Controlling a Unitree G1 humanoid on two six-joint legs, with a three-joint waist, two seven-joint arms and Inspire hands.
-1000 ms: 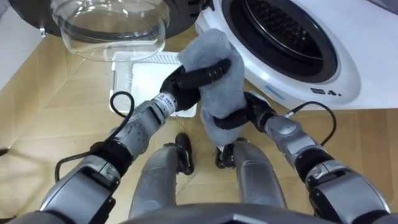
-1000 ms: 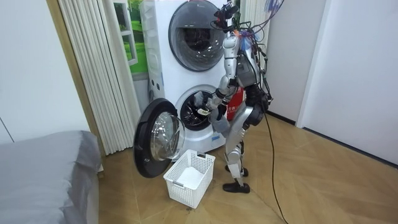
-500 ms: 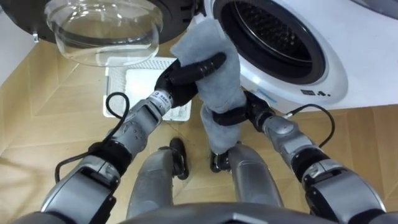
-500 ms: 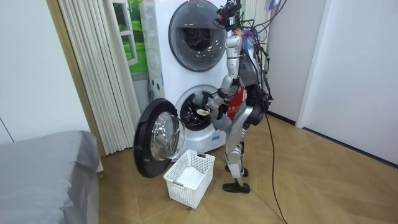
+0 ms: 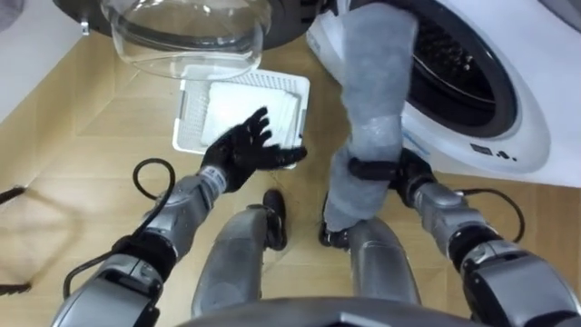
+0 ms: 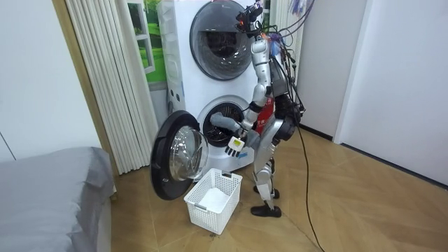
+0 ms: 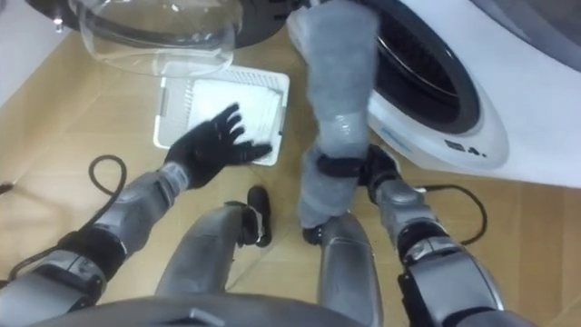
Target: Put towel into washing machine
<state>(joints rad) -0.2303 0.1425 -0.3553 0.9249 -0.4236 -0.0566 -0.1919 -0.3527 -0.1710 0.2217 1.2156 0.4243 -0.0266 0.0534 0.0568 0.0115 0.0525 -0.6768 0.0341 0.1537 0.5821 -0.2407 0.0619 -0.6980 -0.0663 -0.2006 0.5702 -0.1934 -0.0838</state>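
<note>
The grey towel (image 5: 374,82) stands as a long column, its top end in front of the washing machine's round drum opening (image 5: 467,68). My right hand (image 5: 374,169) is curled round its lower part, and the tail hangs below that grip. My left hand (image 5: 243,151) is open with its fingers spread, apart from the towel and over the white basket (image 5: 195,100). The right eye view shows the same: towel (image 7: 338,86), right hand (image 7: 349,169), left hand (image 7: 211,142). In the room view I stand facing the lower machine, with the towel (image 6: 220,120) in front of its drum.
The machine's glass door (image 5: 186,36) hangs open on my left, above the basket on the wooden floor. The white machine front (image 5: 508,136) is at my right. In the room view a second machine (image 6: 220,38) sits on top and a grey bed (image 6: 49,189) stands at the room view's left.
My left hand let go of the towel and dropped back to the left, fingers spread. The towel's top has gone up to the drum opening while the right hand keeps its grip.
</note>
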